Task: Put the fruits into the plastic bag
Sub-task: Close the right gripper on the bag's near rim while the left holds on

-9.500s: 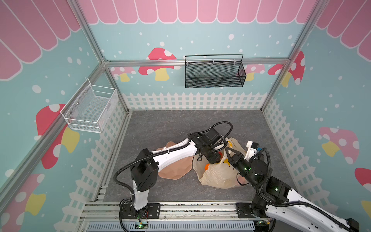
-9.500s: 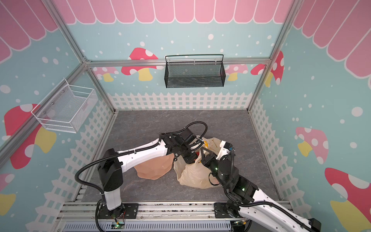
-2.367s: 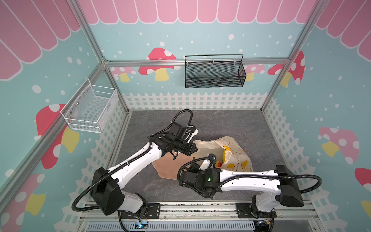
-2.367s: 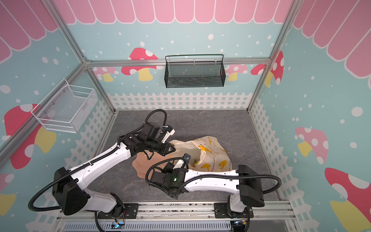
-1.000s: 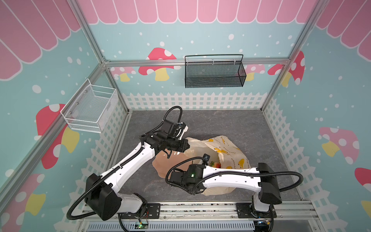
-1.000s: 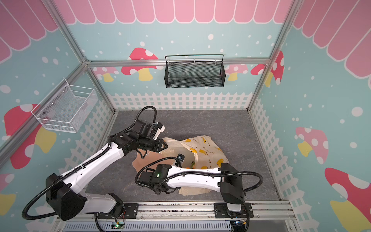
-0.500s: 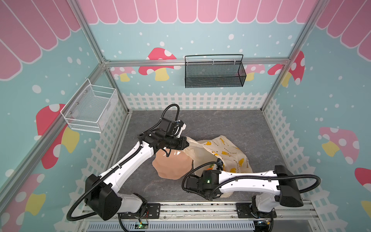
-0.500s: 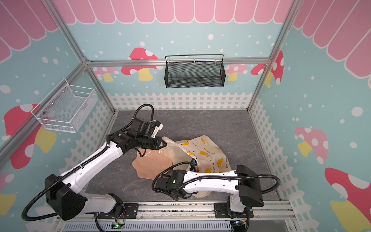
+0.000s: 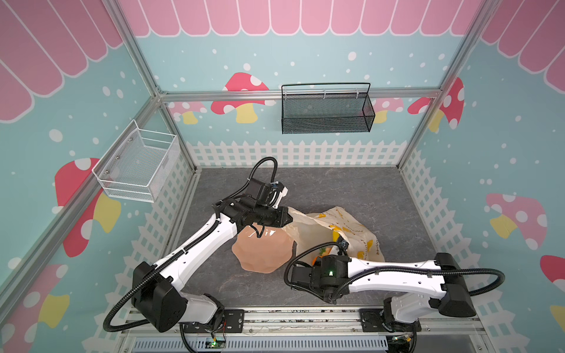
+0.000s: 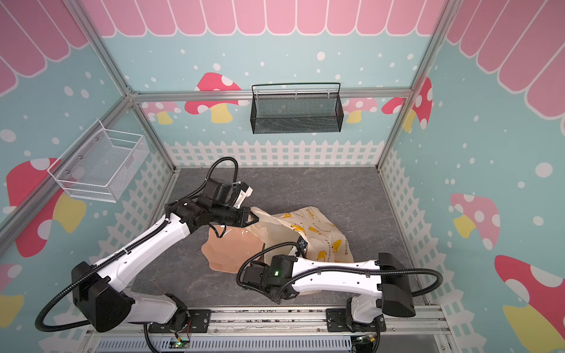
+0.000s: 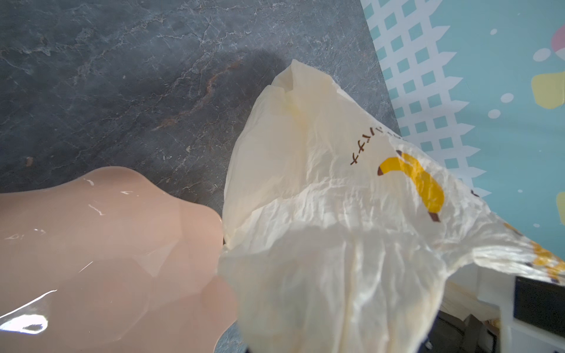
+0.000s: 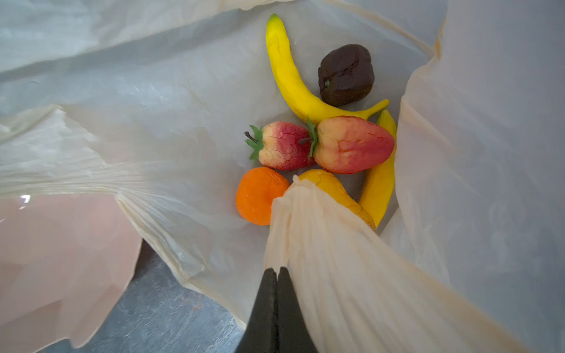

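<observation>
The right gripper (image 12: 276, 273) has its jaws pressed together on a gathered strip of the plastic bag (image 12: 321, 244), just above the pile. The left gripper (image 9: 286, 217) is clamped on the bag's far edge, near the far side of the plate (image 9: 260, 253). The fruits (image 12: 351, 145) lie inside on the bag's floor: 2 strawberries (image 12: 284, 149), 2 bananas (image 12: 287, 76), an orange (image 12: 258, 195), a pear-like fruit (image 12: 331, 186) and a dark brown fruit (image 12: 345, 75). The plate looks bare, so loading seems done. What likely matters is raising both pinches evenly, mouth upward, without tugging them apart. The thin film could slip or tear, and a low lip beside the plate would let fruit roll out.
</observation>
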Action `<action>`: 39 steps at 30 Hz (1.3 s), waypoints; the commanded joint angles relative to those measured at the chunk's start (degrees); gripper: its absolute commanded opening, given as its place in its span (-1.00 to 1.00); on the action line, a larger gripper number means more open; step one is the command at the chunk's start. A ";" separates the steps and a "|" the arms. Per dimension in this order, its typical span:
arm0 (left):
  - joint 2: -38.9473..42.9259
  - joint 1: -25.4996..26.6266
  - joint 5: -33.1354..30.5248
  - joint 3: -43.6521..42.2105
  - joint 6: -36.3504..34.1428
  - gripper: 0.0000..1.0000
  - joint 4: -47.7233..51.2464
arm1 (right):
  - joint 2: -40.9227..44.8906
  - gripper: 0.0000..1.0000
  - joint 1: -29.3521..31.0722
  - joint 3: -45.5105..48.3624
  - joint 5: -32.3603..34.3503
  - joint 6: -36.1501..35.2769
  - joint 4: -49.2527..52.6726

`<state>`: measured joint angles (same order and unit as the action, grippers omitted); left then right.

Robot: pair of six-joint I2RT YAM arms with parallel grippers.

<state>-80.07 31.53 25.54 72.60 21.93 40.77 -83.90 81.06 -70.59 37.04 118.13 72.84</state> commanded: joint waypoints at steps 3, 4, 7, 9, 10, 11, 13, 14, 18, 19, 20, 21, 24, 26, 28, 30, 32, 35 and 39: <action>-0.79 -0.14 -0.15 2.02 0.13 -1.00 -0.76 | 2.88 -1.00 0.11 -2.85 5.95 -0.63 -0.95; -0.80 -0.15 -0.23 2.11 0.05 -1.00 -0.71 | 3.40 -1.00 0.15 -3.29 6.17 -0.99 -1.12; -0.90 -0.39 -0.18 2.37 0.04 -1.00 -0.76 | 4.18 -0.89 0.12 -4.40 5.06 -1.73 -1.63; -1.05 -0.46 0.06 2.51 0.15 -1.00 -0.77 | 3.83 -0.42 0.10 -4.87 3.46 -1.72 -1.97; -1.18 -0.48 0.25 2.63 0.21 -1.00 -0.74 | 3.30 -0.26 0.08 -4.99 2.38 -1.29 -1.99; -1.25 -0.46 0.51 2.71 0.30 -1.00 -0.84 | 2.93 -0.15 0.15 -5.08 1.65 -1.17 -1.97; -1.14 -0.46 0.39 2.74 0.24 -1.00 -0.79 | 2.59 0.06 0.11 -4.64 0.73 0.06 -1.49; -1.07 -0.60 0.19 2.76 0.14 -1.00 -0.78 | 2.83 0.12 0.12 -4.20 0.96 0.41 -1.52; -1.10 -2.10 -0.05 3.12 0.12 -1.00 -0.39 | 7.46 0.28 0.09 -4.35 4.00 -9.02 -7.38; -1.23 -2.49 0.01 3.45 0.29 -1.00 -0.39 | 8.98 0.30 0.11 -4.61 4.27 -14.08 -10.42; -1.42 -2.77 0.20 3.91 0.30 -1.00 -0.37 | 10.35 0.30 0.11 -4.87 3.99 -17.64 -12.37; -1.63 -2.87 0.26 4.44 0.39 -1.00 -0.34 | 11.44 0.32 0.12 -5.07 3.24 -20.64 -14.02; -2.42 -2.88 0.90 5.72 0.65 -1.00 -0.43 | 12.62 0.34 0.11 -5.99 0.23 -30.77 -19.09; -2.85 -2.88 1.19 6.21 0.75 -1.00 -0.41 | 11.59 0.36 0.14 -7.97 -1.63 -35.42 -19.65; -3.11 -2.93 1.30 6.33 0.75 -1.00 -0.64 | 9.71 0.36 -0.81 -10.21 -4.60 -40.91 -19.22; -3.42 -2.88 1.89 6.39 0.75 -1.00 -0.78 | 7.66 0.36 -2.02 -12.54 -7.98 -46.58 -19.26; -3.68 -2.88 2.51 6.41 0.65 -1.00 -0.96 | 5.11 0.36 -3.20 -14.98 -11.12 -51.92 -17.98; -3.87 -2.92 3.45 6.33 0.74 -1.00 -1.40 | 2.23 0.35 -6.09 -17.24 -16.17 -59.98 -15.27; -3.95 -2.91 3.79 6.26 0.45 -1.00 -1.49 | -1.42 0.35 -10.61 -20.20 -23.76 -71.01 -10.77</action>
<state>-83.53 28.88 27.92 77.32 22.17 40.18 -83.70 72.29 -87.92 20.01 58.96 56.77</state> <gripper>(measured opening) 0.049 0.674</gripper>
